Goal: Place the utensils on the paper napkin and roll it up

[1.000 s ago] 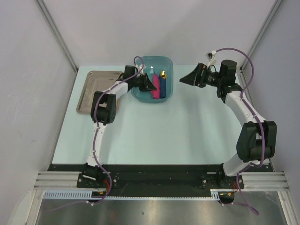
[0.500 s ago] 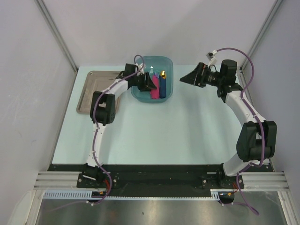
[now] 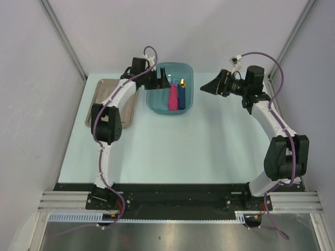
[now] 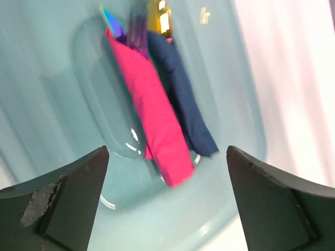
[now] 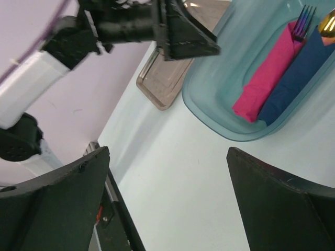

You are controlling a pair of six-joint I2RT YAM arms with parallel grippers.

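Observation:
The paper napkin (image 3: 172,98) is a short magenta-pink roll lying in a teal bin (image 3: 157,106). The utensils are wrapped inside it, with only purplish fork tines (image 4: 137,29) and an iridescent tip (image 4: 110,13) poking out of its far end. My left gripper (image 3: 161,82) hovers over the bin's left rim, open and holding nothing; in the left wrist view the pink roll (image 4: 154,110) lies below the left gripper (image 4: 166,157). My right gripper (image 3: 209,88) stands open to the right of the bin, holding nothing. The right wrist view shows the roll (image 5: 267,73) and the right gripper (image 5: 167,151).
A dark blue roll (image 3: 181,98) with a gold tip (image 3: 182,82) lies beside the pink roll in the bin. A grey-brown metal tray (image 3: 107,102) sits left of the bin. Bare pale table (image 3: 172,151) stretches toward the arm bases.
My left gripper has opened, let go of the pink roll and drawn back up-left toward the bin's rim. The roll stays in the bin. The right arm has not moved.

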